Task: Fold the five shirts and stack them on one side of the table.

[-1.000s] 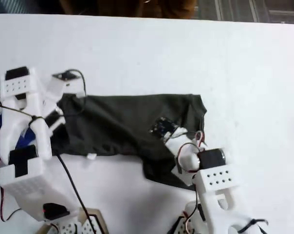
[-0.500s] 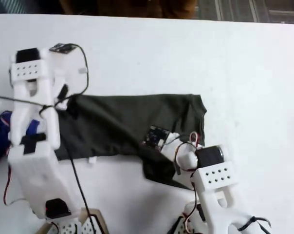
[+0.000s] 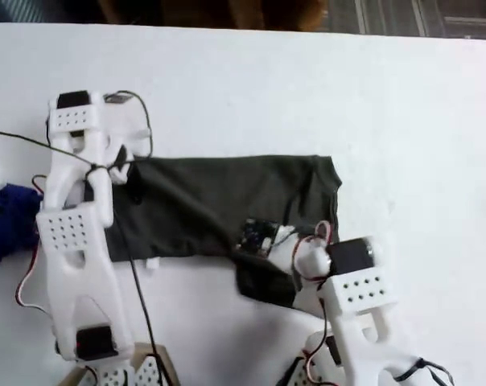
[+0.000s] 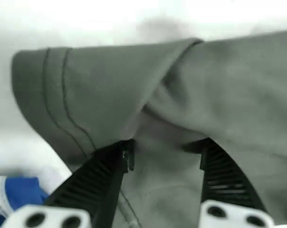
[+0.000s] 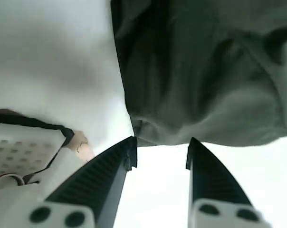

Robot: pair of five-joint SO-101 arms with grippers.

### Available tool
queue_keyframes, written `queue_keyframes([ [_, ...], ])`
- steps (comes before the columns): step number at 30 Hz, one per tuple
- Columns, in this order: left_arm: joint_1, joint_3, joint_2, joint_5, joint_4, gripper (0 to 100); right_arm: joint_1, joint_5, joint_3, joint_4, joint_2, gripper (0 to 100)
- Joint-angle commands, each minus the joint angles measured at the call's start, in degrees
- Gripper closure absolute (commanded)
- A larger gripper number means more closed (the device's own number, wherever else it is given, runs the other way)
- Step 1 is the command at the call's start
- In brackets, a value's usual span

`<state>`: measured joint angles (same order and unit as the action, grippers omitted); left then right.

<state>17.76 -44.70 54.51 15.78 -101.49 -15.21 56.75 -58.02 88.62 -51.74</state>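
The dark shirt [image 3: 227, 201] lies on the table [image 3: 307, 88] as a long band, only partly folded. The left pincer [image 4: 166, 154] gapes wide over 1 end, the right pincer [image 5: 160, 152] wide at the near edge. A blue shirt [image 3: 6, 221], perhaps unfolded, waits aside; most work remains.

Both arms are white printed plastic; the left arm [image 3: 74, 241] carries plates pierced with grids of small holes, black servo blocks, a thin black cable and red wires; the right arm [image 3: 357, 299] has a like holed plate, a black motor, red wires and a small dark circuit board [image 3: 256, 235]; the left gripper [image 4: 166, 154] and right gripper [image 5: 161, 152] have black ribbed fingers on white bases with dark screw holes
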Motion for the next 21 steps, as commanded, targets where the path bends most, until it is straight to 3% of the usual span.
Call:
queue_keyframes([
  [1,-0.4,-2.3,0.6,-0.4,-0.5,76,5.1,3.5,6.9,0.2,0.2,82.2],
  [4,-0.5,-2.2,1.3,-0.4,-0.5,76,10.4,4.0,13.5,-5.8,0.4,82.7],
  [8,-0.3,-2.6,3.3,-0.4,-0.4,76,13.8,3.8,13.8,-20.2,0.4,99.2],
  [13,0.3,-2.7,3.9,-0.4,-0.4,76,12.2,-5.4,9.8,-35.6,2.3,97.9],
  [18,0.4,-2.8,4.1,-4.0,0.0,89,10.9,-13.7,14.2,-45.8,19.1,98.1],
  [21,0.4,-2.8,4.4,-6.2,0.0,98,10.9,-18.9,25.5,-43.4,34.5,98.1],
])
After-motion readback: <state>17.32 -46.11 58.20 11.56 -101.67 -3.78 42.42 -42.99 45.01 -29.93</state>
